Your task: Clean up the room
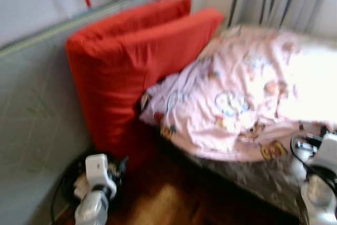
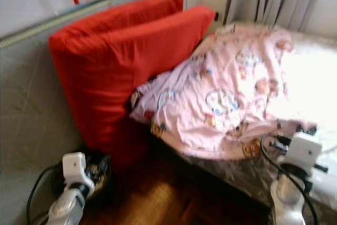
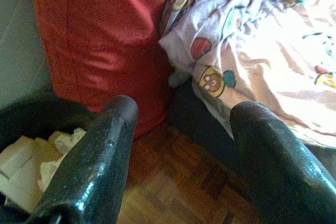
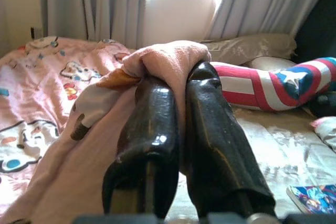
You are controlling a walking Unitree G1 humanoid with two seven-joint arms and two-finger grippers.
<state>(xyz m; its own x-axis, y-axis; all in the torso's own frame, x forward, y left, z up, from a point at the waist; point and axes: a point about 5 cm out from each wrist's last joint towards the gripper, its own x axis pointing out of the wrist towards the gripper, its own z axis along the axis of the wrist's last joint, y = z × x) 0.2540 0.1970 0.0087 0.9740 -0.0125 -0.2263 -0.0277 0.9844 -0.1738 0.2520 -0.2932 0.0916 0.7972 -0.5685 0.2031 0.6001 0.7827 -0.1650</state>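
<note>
1. Our right pincer (image 4: 176,85) is pinching a fold of the pink blanket (image 1: 237,98), which is lying crumpled on the bed (image 4: 273,140).
2. Our left pincer (image 3: 181,150) is hanging wide apart near the bin (image 3: 37,124), below the red cushions (image 1: 126,61).

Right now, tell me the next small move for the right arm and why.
Probably draw the pink blanket a little further along the bed. The right gripper is shut on a fold of its edge, and the blanket lies bunched in a heap against the red cushions, so pulling should spread it flat. The left gripper is open, low near the bin.
</note>
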